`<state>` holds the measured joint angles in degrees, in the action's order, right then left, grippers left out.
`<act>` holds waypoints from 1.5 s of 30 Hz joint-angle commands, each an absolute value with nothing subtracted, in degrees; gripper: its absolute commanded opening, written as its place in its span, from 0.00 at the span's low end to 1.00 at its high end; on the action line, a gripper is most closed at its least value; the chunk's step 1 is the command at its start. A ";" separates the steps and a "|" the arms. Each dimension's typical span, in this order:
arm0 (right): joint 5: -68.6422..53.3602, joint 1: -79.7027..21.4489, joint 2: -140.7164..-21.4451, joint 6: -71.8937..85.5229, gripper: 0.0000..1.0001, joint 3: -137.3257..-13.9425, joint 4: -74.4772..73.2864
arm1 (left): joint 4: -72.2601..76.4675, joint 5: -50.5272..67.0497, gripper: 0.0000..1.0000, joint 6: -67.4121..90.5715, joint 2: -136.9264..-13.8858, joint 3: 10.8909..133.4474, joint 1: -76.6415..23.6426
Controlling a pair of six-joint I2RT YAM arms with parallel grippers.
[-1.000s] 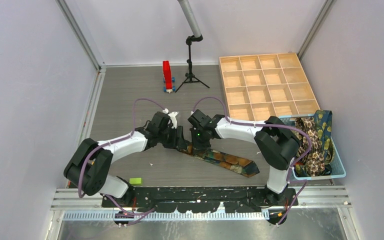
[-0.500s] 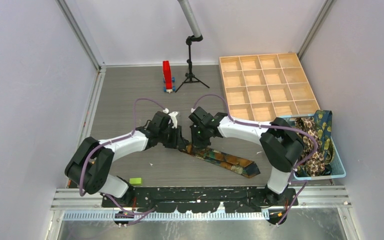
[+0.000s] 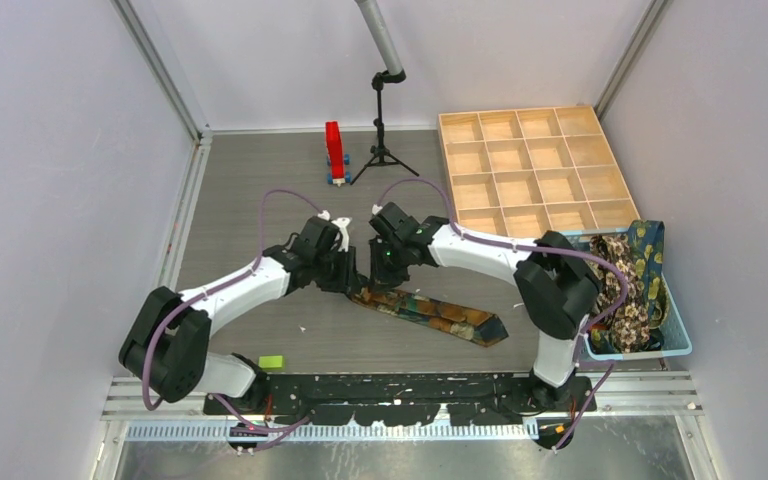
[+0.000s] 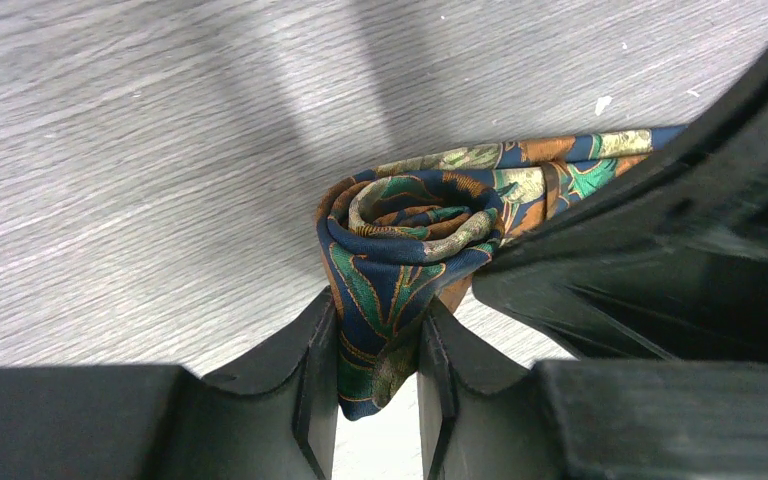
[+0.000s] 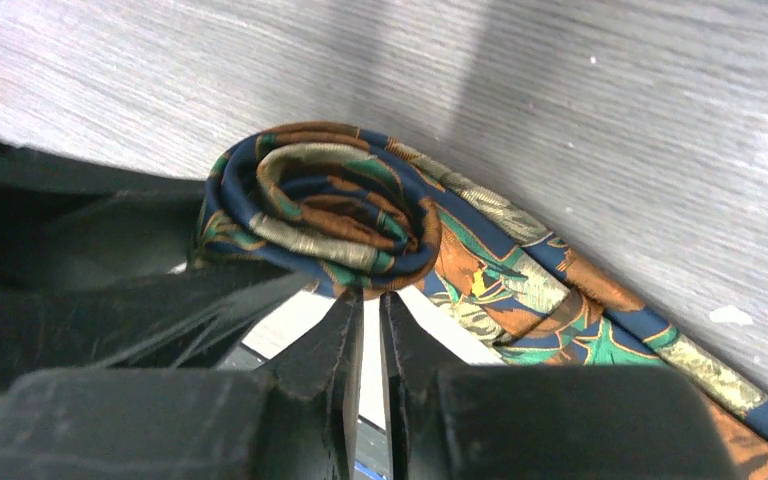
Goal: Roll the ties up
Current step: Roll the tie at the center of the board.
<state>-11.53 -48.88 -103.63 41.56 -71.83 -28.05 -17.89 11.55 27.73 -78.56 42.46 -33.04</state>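
Two end effectors are working one tie, all of it lying nearer than the wooden tray [image 3: 523, 172]. Left end effector [image 4: 377, 315] is clamping the rolled end [image 4: 410, 215] across its width, with fabric bunching between jaws set at a middling gap. Rolled end is sitting a few turns deep, its spiral loose and slightly lopsided. Right end effector [image 5: 368, 300] is meeting it from the tray side, jaws nearly closed and seemingly nipping the spiral's outer edge; the pinch itself is hard to confirm. Unrolled length of the navy tie [image 3: 440, 318] is trailing across the worktop [image 3: 250, 190], its pointed tip ending nearer than the tray's near edge. More ties [image 3: 635, 275] are heaping in the blue basket [image 3: 676, 348], just nearer than the tray's right corner.

Handling, judged: fabric is reading as light, limp and slick, so the turns are likely wanting to spring open or telescope sideways once pressure eases. Best hold is looking like one across the whole roll, not on a single layer's edge. The tail is offering no resistance, so keeping slight tension on it should be tightening each turn.
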 commanded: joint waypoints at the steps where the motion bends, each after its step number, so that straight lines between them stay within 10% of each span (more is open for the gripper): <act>1: -13.03 -48.73 -107.01 42.77 0.17 -76.41 -25.62 | -23.19 7.80 0.17 26.13 -76.30 46.10 -33.13; 45: -9.47 -37.01 -98.50 42.81 0.17 -66.53 -27.95 | -56.29 -41.71 0.13 30.15 -100.30 69.04 -48.40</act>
